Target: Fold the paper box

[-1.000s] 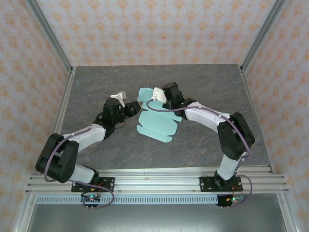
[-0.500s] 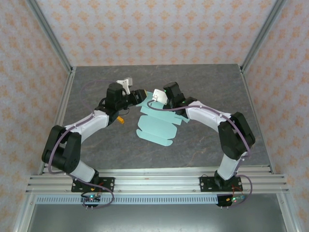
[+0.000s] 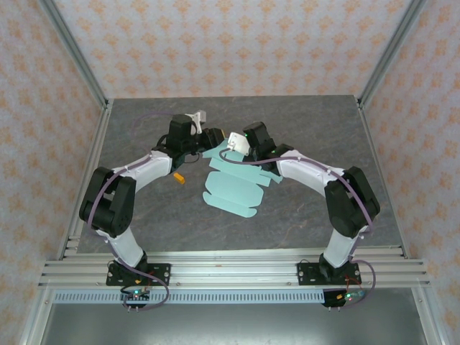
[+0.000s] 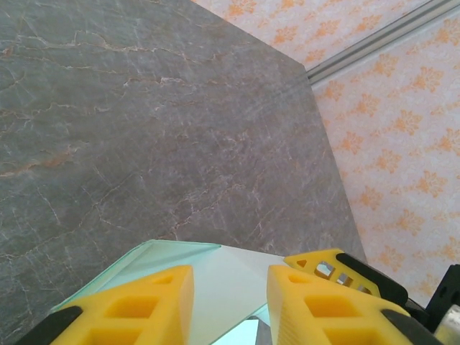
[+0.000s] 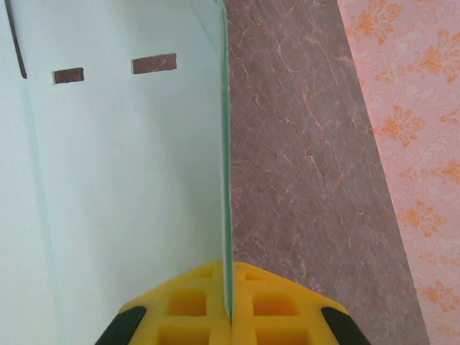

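Note:
The paper box (image 3: 233, 188) is a flat mint-blue die-cut sheet lying on the grey table, its far flap lifted. My right gripper (image 3: 231, 148) is shut on that flap's edge. In the right wrist view the thin card (image 5: 122, 180) stands edge-on between the closed yellow fingers (image 5: 194, 305), and two small slots (image 5: 154, 64) show further up the sheet. My left gripper (image 3: 209, 139) is at the sheet's far left corner and stands open. The lifted flap (image 4: 230, 277) lies in the gap between its fingers, just beyond the pads, with the right gripper's yellow finger (image 4: 338, 264) close beside it.
The grey marbled table (image 3: 309, 122) is bounded by aluminium rails on the left (image 3: 93, 158) and right (image 3: 377, 151), with patterned walls behind. Both arms arch inward and meet over the table's middle. Bare tabletop lies beyond the grippers (image 4: 144, 108).
My left arm has swung away from me and to the right, bringing its open gripper up to the lifted flap. The right gripper and the sheet have hardly moved.

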Robot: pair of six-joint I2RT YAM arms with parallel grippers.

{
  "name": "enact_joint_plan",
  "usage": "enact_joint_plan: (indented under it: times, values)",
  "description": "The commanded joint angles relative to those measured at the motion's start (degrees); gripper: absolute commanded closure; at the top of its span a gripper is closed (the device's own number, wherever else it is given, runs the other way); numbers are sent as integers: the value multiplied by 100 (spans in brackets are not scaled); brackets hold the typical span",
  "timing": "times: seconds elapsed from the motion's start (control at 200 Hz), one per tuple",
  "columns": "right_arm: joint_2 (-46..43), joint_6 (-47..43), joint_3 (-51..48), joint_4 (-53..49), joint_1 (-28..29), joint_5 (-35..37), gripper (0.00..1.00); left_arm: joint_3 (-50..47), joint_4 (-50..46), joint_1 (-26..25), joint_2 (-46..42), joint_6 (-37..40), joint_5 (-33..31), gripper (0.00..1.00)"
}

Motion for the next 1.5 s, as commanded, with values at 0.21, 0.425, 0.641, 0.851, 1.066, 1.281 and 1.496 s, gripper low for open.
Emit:
enact_joint_plan:
  times: [0.21,0.425,0.641,0.851,1.066,1.281,1.496]
  values:
    - [-68,421,384,-105,-22,-8,100,-161,425,-168,80,-255,235,70]
    - [-52,675,441,-93,-13,-76,100,-102,731,-328,307,-528,269,70]
    - [-26,801,395,-11,29,-155,100,-44,1053,-368,508,-805,336,70]
    - [-1,923,386,52,23,-182,100,-140,1101,-373,441,-833,302,70]
    - [-54,758,303,-13,-57,63,100,-483,825,-155,-30,-607,27,69]
    - [-63,690,282,-82,-57,156,100,-650,405,-11,-511,-299,-200,69]
    - [-112,681,420,-377,-73,99,100,-1156,-146,127,-1105,235,-497,66]
